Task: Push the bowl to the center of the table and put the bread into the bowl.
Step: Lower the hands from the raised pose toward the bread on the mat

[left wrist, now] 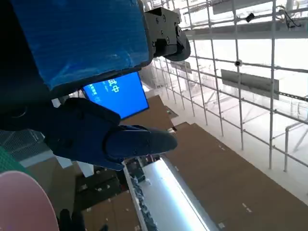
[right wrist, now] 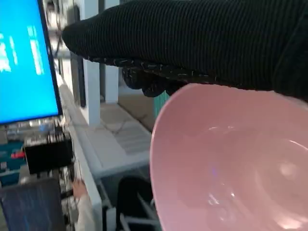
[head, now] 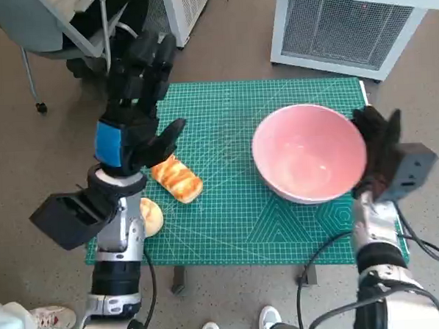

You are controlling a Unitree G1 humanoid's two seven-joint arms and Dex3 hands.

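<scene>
An empty pink bowl [head: 309,152] stands upright on the right half of the green cutting mat [head: 240,215]. My right hand [head: 379,150] presses flat against the bowl's right side; in the right wrist view the bowl [right wrist: 231,163] lies just under the glove [right wrist: 202,38]. A striped golden bread [head: 177,179] lies on the mat's left part. My left hand [head: 136,95] hovers raised above the mat's left side, fingers spread, holding nothing. A second pale bread roll [head: 151,216] sits by my left forearm at the mat's left edge. In the left wrist view that hand [left wrist: 96,130] points up at the room.
A white grilled appliance [head: 352,25] stands on the floor beyond the table's far right. A chair's metal legs [head: 59,47] stand at the far left. A person's shoes [head: 43,321] show beside the table's near edge. A blue screen [right wrist: 24,62] shows in the right wrist view.
</scene>
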